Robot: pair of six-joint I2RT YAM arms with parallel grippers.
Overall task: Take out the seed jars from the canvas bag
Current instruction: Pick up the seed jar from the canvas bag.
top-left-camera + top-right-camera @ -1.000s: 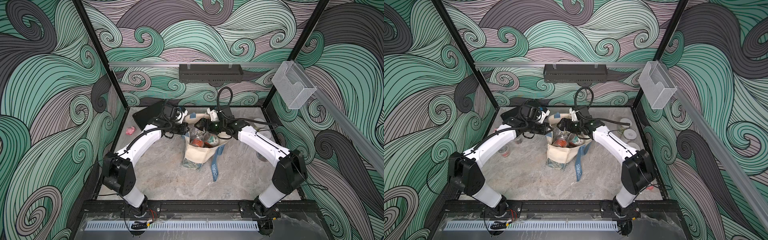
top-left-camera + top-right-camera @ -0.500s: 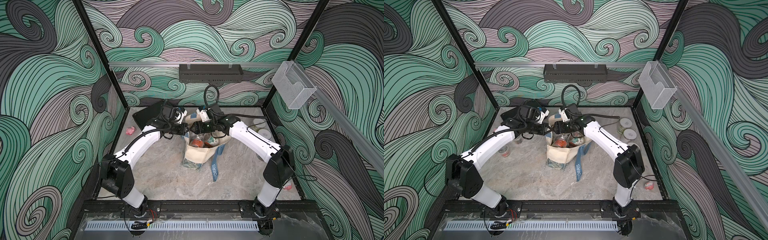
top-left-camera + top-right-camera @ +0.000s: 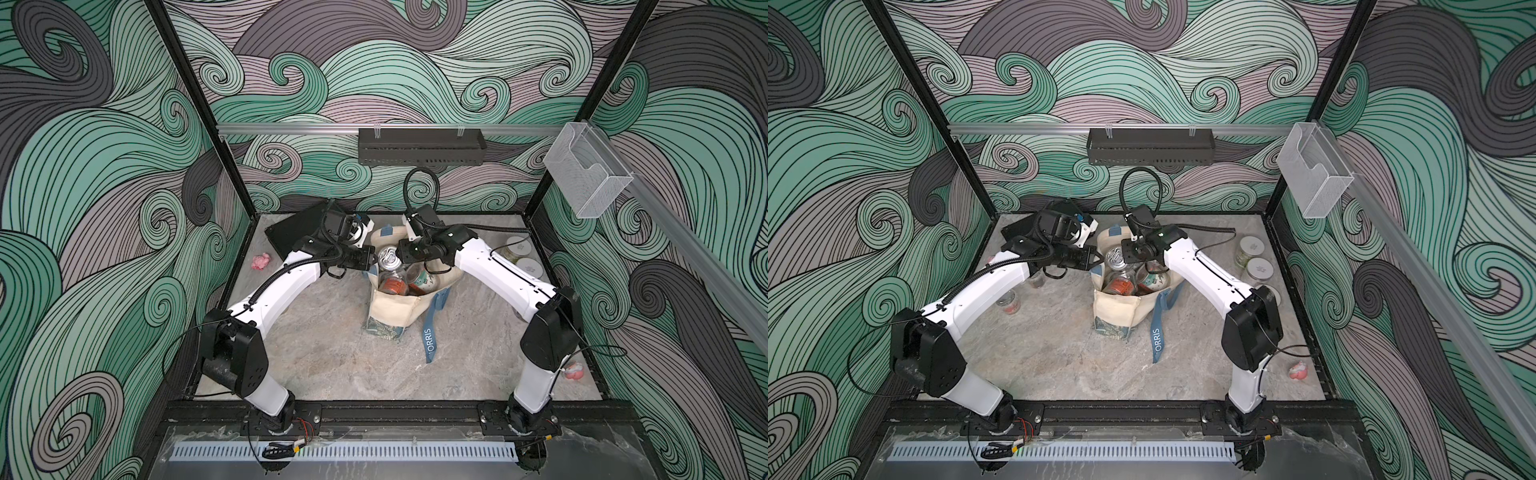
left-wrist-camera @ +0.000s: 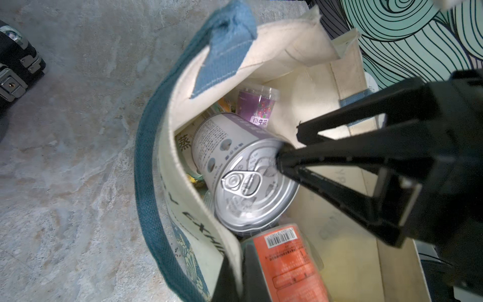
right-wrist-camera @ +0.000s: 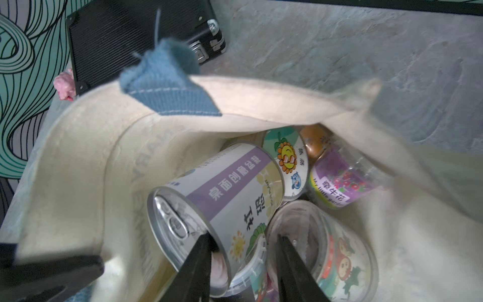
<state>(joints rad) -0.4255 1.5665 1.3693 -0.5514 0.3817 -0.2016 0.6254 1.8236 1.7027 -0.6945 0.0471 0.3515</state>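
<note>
The canvas bag [image 3: 390, 307] [image 3: 1115, 309] stands open mid-table with several seed jars inside. My left gripper [image 3: 372, 264] [image 4: 236, 274] is shut on the bag's left rim [image 4: 183, 183] and holds the mouth open. My right gripper [image 3: 401, 253] [image 5: 244, 261] reaches into the mouth and is shut on the rim of a tilted silver-lidded jar [image 3: 390, 261] [image 4: 251, 188] [image 5: 217, 198], one finger on its pull-tab lid. Beside it lie an orange-labelled jar [image 4: 285, 261], a purple-labelled jar [image 5: 337, 183] and a clear tomato-print jar [image 5: 339, 251].
Two white-lidded jars [image 3: 517, 245] [image 3: 528, 268] stand at the right edge, and two small jars [image 3: 1009, 301] [image 3: 1036, 280] stand under the left arm. A black case [image 3: 295, 232] lies at the back left. Pink lumps [image 3: 261, 262] [image 3: 573, 372] sit near both side walls. A blue strap [image 3: 430, 336] trails forward.
My right arm has swung left over the bag's mouth and its jaws have closed onto the silver-lidded jar. The left arm still holds the bag's rim.
</note>
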